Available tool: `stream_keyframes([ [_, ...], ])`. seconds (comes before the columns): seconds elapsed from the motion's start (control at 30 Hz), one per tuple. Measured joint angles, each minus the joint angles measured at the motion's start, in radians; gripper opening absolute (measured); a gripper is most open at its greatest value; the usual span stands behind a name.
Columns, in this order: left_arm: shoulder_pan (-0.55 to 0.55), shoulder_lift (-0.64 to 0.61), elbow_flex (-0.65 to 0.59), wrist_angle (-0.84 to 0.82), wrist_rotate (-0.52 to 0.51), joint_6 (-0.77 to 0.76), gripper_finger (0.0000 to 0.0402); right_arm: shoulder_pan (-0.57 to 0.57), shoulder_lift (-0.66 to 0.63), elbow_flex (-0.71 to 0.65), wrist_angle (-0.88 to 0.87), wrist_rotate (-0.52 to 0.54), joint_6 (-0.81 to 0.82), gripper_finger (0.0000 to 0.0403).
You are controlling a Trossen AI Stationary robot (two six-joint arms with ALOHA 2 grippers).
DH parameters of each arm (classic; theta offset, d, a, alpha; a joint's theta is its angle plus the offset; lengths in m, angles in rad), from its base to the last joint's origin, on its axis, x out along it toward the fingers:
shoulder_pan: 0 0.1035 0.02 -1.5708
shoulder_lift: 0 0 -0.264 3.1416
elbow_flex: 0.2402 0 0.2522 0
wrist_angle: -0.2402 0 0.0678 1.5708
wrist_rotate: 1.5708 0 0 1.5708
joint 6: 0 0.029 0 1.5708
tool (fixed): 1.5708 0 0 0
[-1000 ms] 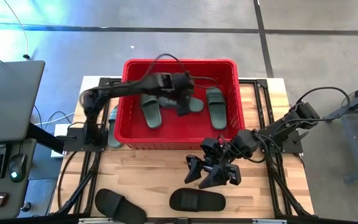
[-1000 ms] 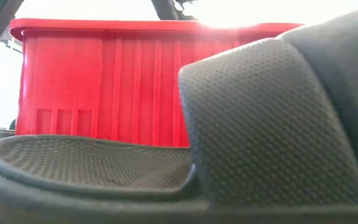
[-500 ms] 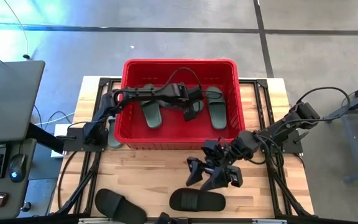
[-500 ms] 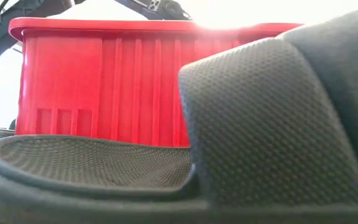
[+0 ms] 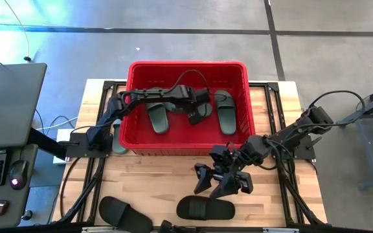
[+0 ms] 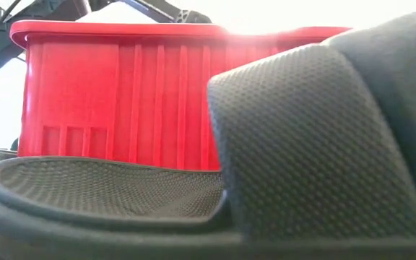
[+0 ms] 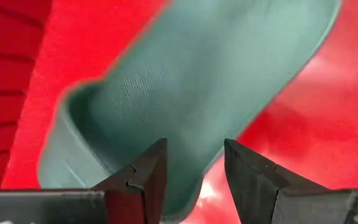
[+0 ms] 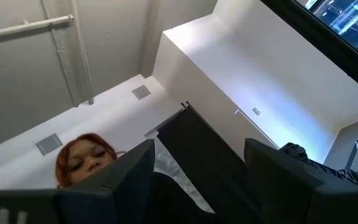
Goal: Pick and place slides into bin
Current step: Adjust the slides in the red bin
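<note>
Foam is looking light and squashy, so the strap or sole edge is judged the best hold, as the left gripper (image 7: 194,180), jaws part open over a green slide (image 7: 191,93), is hanging in the bin (image 5: 186,68) while the right gripper (image 5: 222,181), jaws part open, is hovering near a black slide (image 5: 204,208).

Both arms are dark, nearly black, built of slim tubular links joined by bulkier rounded joints. A thin black cable loops loosely above the left arm (image 5: 154,98). The right arm (image 5: 290,134) carries blocky housings near its wrist. Each set of jaws is matte black, wedge-shaped, with stepped notches along the inner edges.
</note>
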Motion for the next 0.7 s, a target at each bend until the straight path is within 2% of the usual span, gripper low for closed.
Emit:
stream_keyframes([
  [0.2,0.013,0.015,0.001,-0.077,-0.002,0.016,0.0142,0.000,0.000,0.000,-0.007,0.000,0.007,0.0238],
  [0.4,0.028,0.016,0.001,-0.052,-0.056,0.040,0.0133,0.000,0.000,0.000,-0.011,0.000,0.010,0.0238],
  [0.5,0.033,0.015,-0.004,-0.054,-0.053,0.079,0.0099,0.000,0.000,0.000,-0.011,-0.004,0.010,0.0238],
  [0.63,0.034,0.015,-0.016,-0.048,-0.053,0.088,0.0017,0.003,0.000,0.000,-0.015,-0.013,0.010,0.0238],
  [0.7,0.035,0.015,-0.016,-0.047,-0.053,0.089,0.0012,0.003,0.000,0.000,-0.015,-0.021,0.010,0.0238],
])
